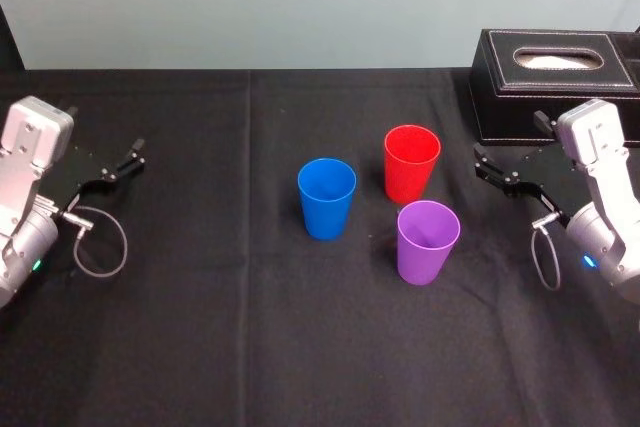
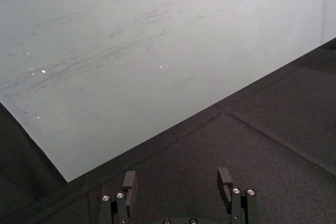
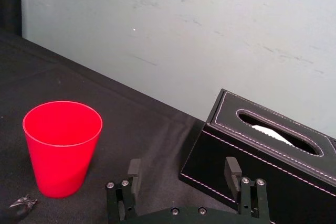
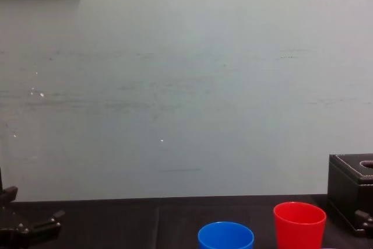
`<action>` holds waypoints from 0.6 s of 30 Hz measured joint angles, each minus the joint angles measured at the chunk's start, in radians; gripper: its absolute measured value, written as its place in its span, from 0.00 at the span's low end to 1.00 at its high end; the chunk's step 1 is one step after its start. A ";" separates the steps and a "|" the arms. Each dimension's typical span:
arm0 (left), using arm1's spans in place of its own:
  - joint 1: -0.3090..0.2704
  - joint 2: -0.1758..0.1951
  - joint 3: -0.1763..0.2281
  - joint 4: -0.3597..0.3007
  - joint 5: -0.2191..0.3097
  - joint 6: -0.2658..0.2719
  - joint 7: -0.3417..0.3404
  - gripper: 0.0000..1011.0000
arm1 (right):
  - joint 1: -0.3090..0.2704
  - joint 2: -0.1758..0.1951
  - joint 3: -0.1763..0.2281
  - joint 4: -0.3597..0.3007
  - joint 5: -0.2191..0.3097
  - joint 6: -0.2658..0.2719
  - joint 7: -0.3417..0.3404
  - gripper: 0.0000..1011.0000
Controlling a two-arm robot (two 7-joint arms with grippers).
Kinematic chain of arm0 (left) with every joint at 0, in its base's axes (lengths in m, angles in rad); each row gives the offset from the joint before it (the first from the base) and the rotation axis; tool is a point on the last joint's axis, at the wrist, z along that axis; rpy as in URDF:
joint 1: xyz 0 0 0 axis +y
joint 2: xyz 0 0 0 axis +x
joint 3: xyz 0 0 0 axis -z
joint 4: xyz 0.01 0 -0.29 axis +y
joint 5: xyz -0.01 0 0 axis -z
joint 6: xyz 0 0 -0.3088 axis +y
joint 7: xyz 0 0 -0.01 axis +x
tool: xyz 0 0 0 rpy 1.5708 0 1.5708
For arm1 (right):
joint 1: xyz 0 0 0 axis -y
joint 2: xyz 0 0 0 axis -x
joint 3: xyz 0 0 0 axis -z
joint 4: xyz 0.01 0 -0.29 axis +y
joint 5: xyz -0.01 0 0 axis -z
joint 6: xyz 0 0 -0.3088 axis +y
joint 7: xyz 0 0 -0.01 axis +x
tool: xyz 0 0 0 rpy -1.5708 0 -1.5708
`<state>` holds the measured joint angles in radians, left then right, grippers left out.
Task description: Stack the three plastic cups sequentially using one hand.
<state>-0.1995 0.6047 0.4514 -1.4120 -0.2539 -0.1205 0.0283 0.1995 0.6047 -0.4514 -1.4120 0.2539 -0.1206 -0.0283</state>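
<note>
Three plastic cups stand upright and apart in the middle of the black table: the blue cup point(image 1: 327, 197) on the left, the red cup point(image 1: 411, 162) farther back, the purple cup point(image 1: 427, 240) nearest me. The red cup point(image 3: 62, 147) also appears in the right wrist view, and the chest view catches the blue cup point(image 4: 225, 237) and red cup point(image 4: 299, 224). My right gripper point(image 1: 492, 169) hovers open to the right of the red cup, nothing between its fingers point(image 3: 134, 170). My left gripper point(image 1: 133, 155) rests open at the far left, fingers point(image 2: 129, 180) apart over bare cloth.
A black stitched tissue box point(image 1: 552, 82) stands at the back right, just behind my right gripper. The same box point(image 3: 268, 159) lies close ahead in the right wrist view. A pale wall point(image 4: 186, 86) closes off the table's far edge.
</note>
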 joint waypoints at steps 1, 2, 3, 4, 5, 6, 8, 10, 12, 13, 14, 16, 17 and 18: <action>0.000 0.000 0.000 0.000 0.000 0.000 0.000 0.99 | 0.000 0.000 0.000 0.000 0.000 0.000 0.000 0.99; 0.000 0.000 0.000 0.000 0.000 0.000 0.000 0.99 | 0.000 0.000 0.000 0.000 0.000 0.000 0.000 0.99; 0.000 0.000 0.000 0.000 0.000 0.000 0.000 0.99 | 0.000 0.000 0.000 0.000 0.000 0.000 0.000 0.99; 0.000 0.000 0.000 0.000 0.000 0.000 0.000 0.99 | 0.000 0.000 0.000 0.000 0.000 0.000 0.000 0.99; 0.000 0.000 0.000 0.000 0.000 0.000 0.000 0.99 | 0.000 0.000 0.000 0.000 0.000 0.000 0.000 0.99; 0.000 0.000 0.000 0.000 0.000 0.000 0.000 0.99 | 0.000 0.000 0.000 0.000 0.000 0.000 0.000 0.99; 0.000 0.000 0.000 0.000 0.000 0.000 0.000 0.99 | 0.000 0.000 0.000 0.000 0.000 0.000 0.000 0.99; 0.000 0.000 0.000 0.000 0.000 0.000 0.000 0.99 | 0.000 0.000 0.000 0.000 0.000 0.000 0.000 0.99; 0.000 0.000 0.000 0.000 0.000 0.000 0.000 0.99 | 0.000 0.000 0.000 0.000 0.000 0.000 0.000 0.99; 0.000 0.000 0.000 0.000 0.000 0.000 0.000 0.99 | 0.000 0.000 0.000 0.000 0.000 0.000 0.000 0.99; 0.000 0.000 0.000 0.000 0.000 0.000 0.000 0.99 | 0.000 0.000 0.000 0.000 0.000 0.000 0.000 0.99; 0.000 0.000 0.000 0.000 0.000 0.000 0.000 0.99 | 0.000 0.000 0.000 0.000 0.000 0.000 0.000 0.99; 0.000 0.000 0.000 0.000 0.000 0.000 0.000 0.99 | 0.000 0.000 0.000 0.000 0.000 0.000 0.000 0.99; 0.000 0.000 0.000 0.000 0.000 0.000 0.000 0.99 | 0.000 0.000 0.000 0.000 0.000 0.000 0.000 0.99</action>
<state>-0.1995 0.6047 0.4514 -1.4120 -0.2539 -0.1205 0.0283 0.1996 0.6047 -0.4514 -1.4120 0.2539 -0.1205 -0.0283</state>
